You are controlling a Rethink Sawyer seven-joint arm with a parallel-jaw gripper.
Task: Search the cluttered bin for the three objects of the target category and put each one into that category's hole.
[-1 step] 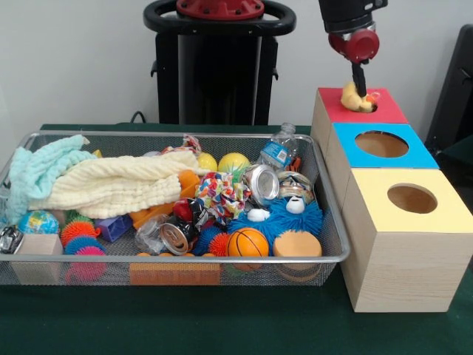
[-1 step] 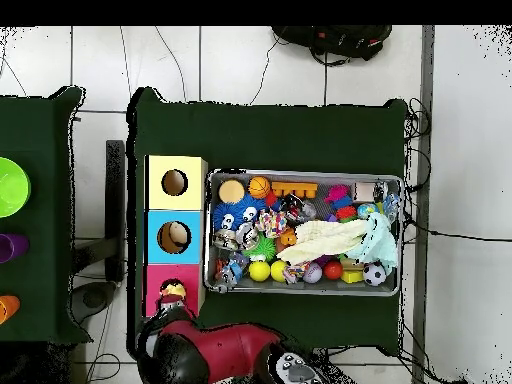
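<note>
Green table [image 1: 222,325] carrying a wire mesh bin [image 1: 177,259] and, just beside its end, a row of three wooden boxes. Bin packed with clutter: cream knitted cloth [image 1: 118,185] draped over the pile, pale mint cloth [image 1: 37,174] touching it at one end, blue furry toy with white eyes [image 1: 284,218] at the other end, plastic bottle [image 1: 278,151] against the rim behind it. Boxes touching one another in line: yellow-topped box [image 1: 410,222], blue-topped box [image 1: 380,148], red-topped box [image 1: 358,107], each with one round hole in its lid. Smaller items in the bin: metal can [image 1: 260,183], mini basketball [image 1: 247,242], yellow ball [image 1: 233,163], spiky orange ball [image 1: 77,231]. Yellow soft toy [image 1: 355,98] sitting at the hole of the red-topped box, part of it above the lid. Gripper [image 1: 360,90] directly above, tip meeting the toy; whether clamped on it or apart, impossible to tell from either view.
</note>
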